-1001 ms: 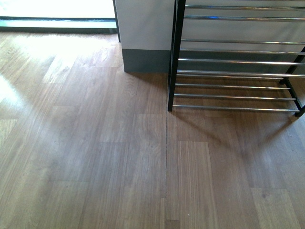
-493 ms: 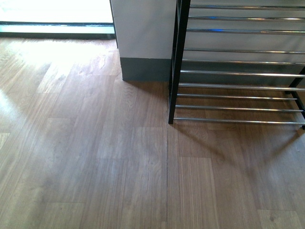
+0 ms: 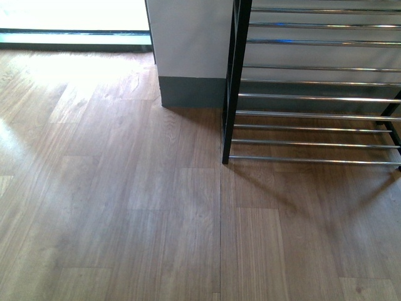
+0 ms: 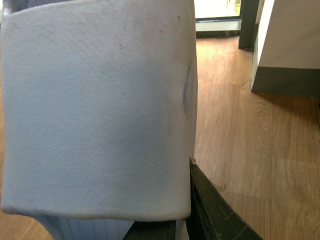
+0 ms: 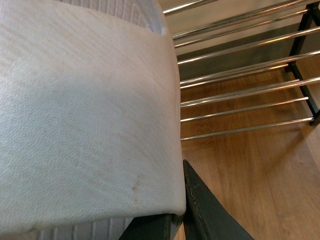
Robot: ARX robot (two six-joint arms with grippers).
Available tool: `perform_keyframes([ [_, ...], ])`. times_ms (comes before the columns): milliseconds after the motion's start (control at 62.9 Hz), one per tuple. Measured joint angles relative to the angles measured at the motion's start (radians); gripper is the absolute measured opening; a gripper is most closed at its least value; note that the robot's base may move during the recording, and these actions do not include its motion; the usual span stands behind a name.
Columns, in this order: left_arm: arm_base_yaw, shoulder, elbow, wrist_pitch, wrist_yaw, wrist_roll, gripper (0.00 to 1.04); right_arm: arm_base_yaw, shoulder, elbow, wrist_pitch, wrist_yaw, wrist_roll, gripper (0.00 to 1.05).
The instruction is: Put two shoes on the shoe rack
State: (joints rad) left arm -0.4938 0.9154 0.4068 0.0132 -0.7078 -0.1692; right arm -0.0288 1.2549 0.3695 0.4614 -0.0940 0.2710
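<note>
Two slides are in view, one to each claw, along with one shoe rack. The wrist cameras see the slides and the front camera does not. In the left wrist view a pale blue slide (image 4: 95,110) fills most of the picture. Its broad strap faces the camera, with a strip of ribbed footbed showing under the strap's edge. The left claw (image 4: 180,220) is closed on it, though only one dark finger (image 4: 212,212) shows clearly, pressed against the strap's side; the other is hidden behind the shoe. In the right wrist view a second slide (image 5: 85,110), looking paler and creamier in this light, sits the same way. The right claw (image 5: 175,222) grips it, and one black finger (image 5: 205,210) lies along the strap's edge. Both slides are held up off the wood floor (image 3: 125,219), close against their claws. The shoe rack (image 3: 230,88) has a black frame with thin chrome bars in tiers. It stands on the floor at the right of the front view, just beside a white pillar (image 3: 188,37) with a grey skirting (image 3: 191,91). In the right wrist view its bars (image 5: 240,90) run past the second slide, lying beyond it and apart from it. Neither slide rests on a bar.
</note>
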Motion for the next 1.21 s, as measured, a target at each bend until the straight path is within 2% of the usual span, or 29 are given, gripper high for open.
perform_keyframes([
  [1096, 0.0, 0.0, -0.001, 0.0, 0.0, 0.0, 0.02, 0.0, 0.0, -0.001, 0.0, 0.0, -0.002, 0.01],
  [1128, 0.0, 0.0, -0.001, 0.0, 0.0, 0.0, 0.02, -0.004, 0.01, -0.006, 0.029, -0.023, -0.012, 0.01],
  [1144, 0.0, 0.0, -0.001, 0.0, 0.0, 0.0, 0.02, -0.006, 0.027, -0.021, 0.099, -0.068, -0.037, 0.01],
  [1207, 0.0, 0.0, -0.001, 0.0, -0.001, 0.0, 0.02, -0.001, 0.078, -0.036, 0.278, -0.149, -0.094, 0.01],
])
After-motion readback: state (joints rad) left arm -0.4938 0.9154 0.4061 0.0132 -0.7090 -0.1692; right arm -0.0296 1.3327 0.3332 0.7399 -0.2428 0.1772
